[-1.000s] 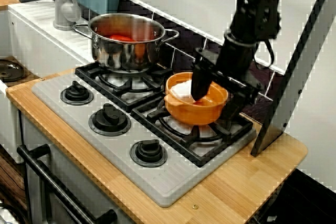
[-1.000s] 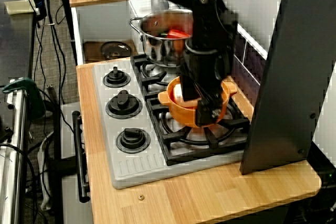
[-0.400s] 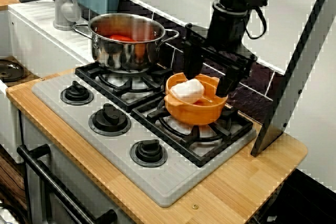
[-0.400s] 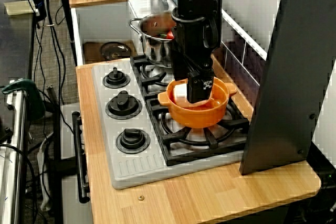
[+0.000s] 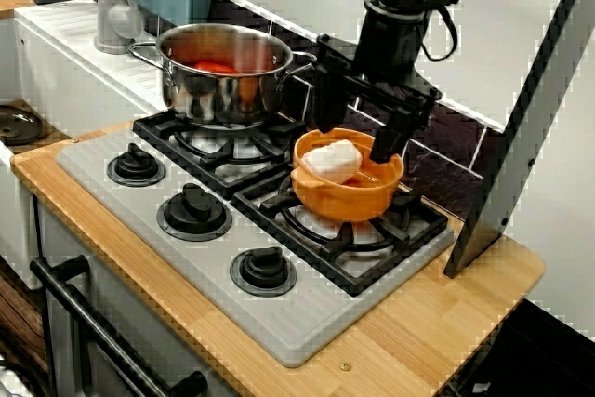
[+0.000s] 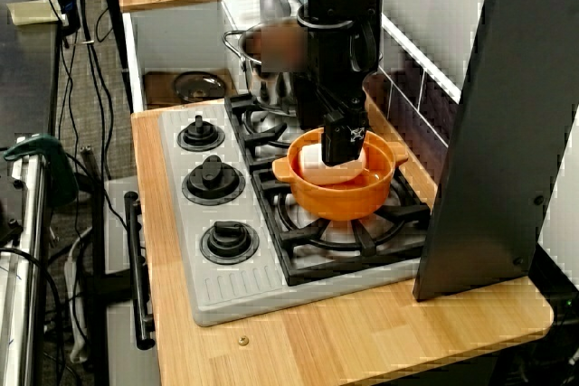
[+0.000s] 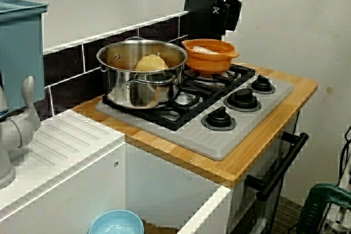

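Empty gripper (image 5: 356, 137) over orange bowl (image 5: 346, 200)

Hangs just above the bowl's far rim with jaws spread wide, gripping nothing. White lump (image 5: 331, 159) inside the bowl, toward its pot side, apart from both fingers. Bowl on the stove (image 5: 307, 323) grate, with steel pot (image 5: 223, 81) behind and left of it. Judged best: move straight up from the bowl, keep the fingers off its rim and handles to avoid tipping or dragging it, and avoid any swing toward the pot.
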